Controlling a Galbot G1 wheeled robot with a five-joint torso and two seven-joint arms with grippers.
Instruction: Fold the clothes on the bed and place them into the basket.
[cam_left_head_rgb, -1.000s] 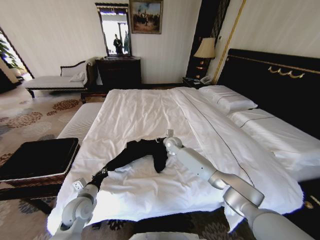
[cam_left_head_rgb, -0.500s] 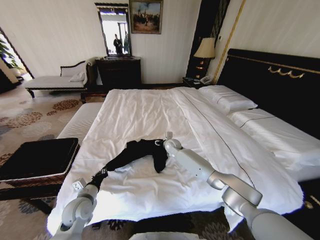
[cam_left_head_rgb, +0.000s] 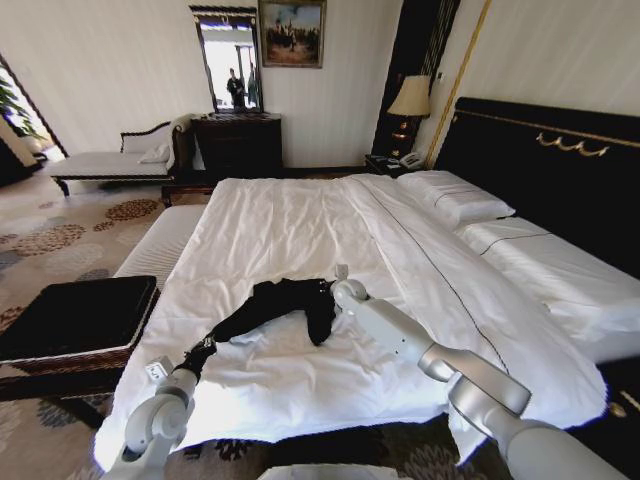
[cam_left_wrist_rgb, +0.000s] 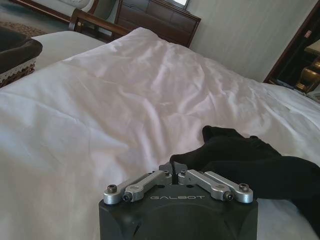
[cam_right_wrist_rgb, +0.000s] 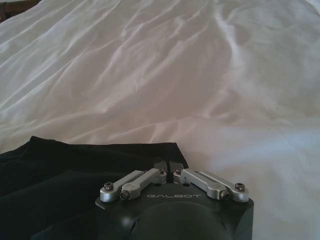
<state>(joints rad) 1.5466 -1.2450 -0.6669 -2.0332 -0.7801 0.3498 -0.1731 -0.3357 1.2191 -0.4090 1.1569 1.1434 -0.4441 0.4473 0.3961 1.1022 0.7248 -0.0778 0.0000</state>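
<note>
While the left gripper (cam_left_head_rgb: 208, 343) stayed pinched on the shirt's near corner, the right gripper (cam_left_head_rgb: 331, 288), clamped on the far edge, nudged slightly bedward, leaving the black T-shirt (cam_left_head_rgb: 275, 305) stretched, unfolded on the bed (cam_left_head_rgb: 300, 215).

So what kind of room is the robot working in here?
Probably a hotel bedroom: a large bed with white sheets and a tall black headboard, a bedside lamp, and a framed painting above a dresser.
</note>
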